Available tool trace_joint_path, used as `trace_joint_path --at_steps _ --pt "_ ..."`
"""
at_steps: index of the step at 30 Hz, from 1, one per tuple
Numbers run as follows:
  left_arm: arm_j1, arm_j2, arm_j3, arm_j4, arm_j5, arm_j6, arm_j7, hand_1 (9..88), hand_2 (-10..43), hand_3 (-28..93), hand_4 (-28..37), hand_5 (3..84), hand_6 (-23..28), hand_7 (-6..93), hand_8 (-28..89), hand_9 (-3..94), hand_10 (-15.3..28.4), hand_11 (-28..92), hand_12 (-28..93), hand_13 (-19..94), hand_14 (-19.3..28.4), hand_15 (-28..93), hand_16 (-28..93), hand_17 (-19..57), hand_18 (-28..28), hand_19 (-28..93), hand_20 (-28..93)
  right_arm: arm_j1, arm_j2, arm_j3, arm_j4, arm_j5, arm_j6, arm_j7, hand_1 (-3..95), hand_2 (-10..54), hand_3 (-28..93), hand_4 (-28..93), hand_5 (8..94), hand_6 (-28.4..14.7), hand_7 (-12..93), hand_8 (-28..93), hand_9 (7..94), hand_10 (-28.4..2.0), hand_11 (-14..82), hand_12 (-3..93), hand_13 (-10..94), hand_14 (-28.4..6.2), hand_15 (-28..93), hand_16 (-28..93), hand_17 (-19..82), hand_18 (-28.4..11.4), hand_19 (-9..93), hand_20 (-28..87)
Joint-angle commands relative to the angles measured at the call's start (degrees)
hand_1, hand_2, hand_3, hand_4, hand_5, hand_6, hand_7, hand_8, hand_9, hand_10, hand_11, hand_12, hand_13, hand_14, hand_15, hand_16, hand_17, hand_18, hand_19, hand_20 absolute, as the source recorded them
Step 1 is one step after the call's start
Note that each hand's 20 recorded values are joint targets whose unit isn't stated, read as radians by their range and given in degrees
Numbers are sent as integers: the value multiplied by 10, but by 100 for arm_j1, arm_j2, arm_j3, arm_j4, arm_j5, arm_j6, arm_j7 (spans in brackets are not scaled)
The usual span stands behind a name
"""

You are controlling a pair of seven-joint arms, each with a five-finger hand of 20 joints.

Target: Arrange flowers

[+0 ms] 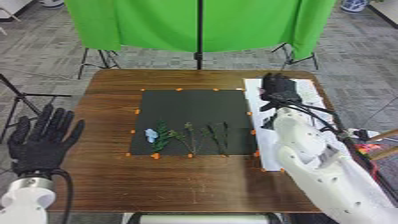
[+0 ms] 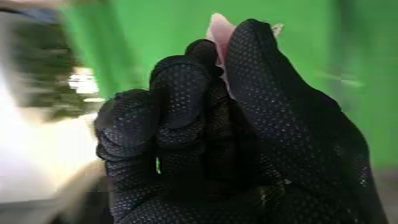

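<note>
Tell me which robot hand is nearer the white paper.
Right. The right robot hand is over the white paper; the left robot hand is at the left edge of the table.

Left hand (image 1: 37,151) splayed; right hand (image 1: 280,90) curled, pinching.

Likely a lab, green backdrop (image 1: 147,25), black stand (image 1: 200,32)

On the brown table (image 1: 182,192), a blue flower (image 1: 151,135) and green stems (image 1: 190,137) lie on a black mat (image 1: 182,110) edged with orange tape, while the right hand (image 1: 279,89) is over the white sheet (image 1: 275,164) beside it and the left hand (image 1: 40,147), fingers extended, is beyond the table's left edge.
</note>
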Motion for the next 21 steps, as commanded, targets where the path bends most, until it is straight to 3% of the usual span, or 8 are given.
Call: trace_joint_path --at_steps 1,6,12,14,16,21 --pt "202 -103 68 -9 13 -98 86 291 130 736 -283 435 72 205 -115 401 156 271 124 323 155 432 -59 -50 153 396 186 1894 -1535 -1331 968 20 -252 -887 660 -95 653 -282 643 -12 435 109 686 -124 301 527 670 -57 568 487 454 -163 901 302" --pt "104 -18 264 49 4 -160 118 291 129 736 -283 433 71 204 -114 401 155 271 125 323 156 432 -58 -50 153 395 186 2382 -1917 -2083 1640 -74 -408 -1342 659 -95 658 -283 639 -12 427 104 686 -121 284 515 668 -56 567 486 450 -166 899 311" --pt "-288 149 588 218 4 -277 77 289 122 738 -283 429 70 202 -114 401 155 270 125 322 155 427 -58 -51 153 393 186 2730 -2188 -2863 2275 -465 -681 -1649 655 -95 664 -283 634 -12 425 98 686 -119 276 512 665 -57 569 486 449 -168 899 324" --pt "-385 173 625 263 -5 -307 61 289 121 738 -283 429 70 202 -114 401 154 269 125 321 155 426 -56 -50 152 391 185 2819 -2336 -2986 2457 -542 -804 -1656 653 -95 664 -283 632 -12 424 93 685 -120 269 508 664 -58 567 487 448 -169 898 329" --pt "-367 211 627 255 -61 -407 153 289 119 739 -283 428 70 202 -113 400 154 268 126 321 154 426 -55 -50 152 391 186 2900 -2344 -3172 2439 -328 -882 -1473 650 -95 665 -283 629 -14 421 89 684 -120 265 506 662 -57 564 486 447 -170 898 332" --pt "-241 300 541 198 -46 -529 289 289 114 743 -283 426 69 199 -113 398 154 265 126 321 154 424 -54 -50 153 389 186 3098 -2350 -3554 2468 -267 -1051 -1214 641 -95 668 -283 626 -13 421 85 685 -121 264 506 662 -59 564 483 446 -172 896 336"
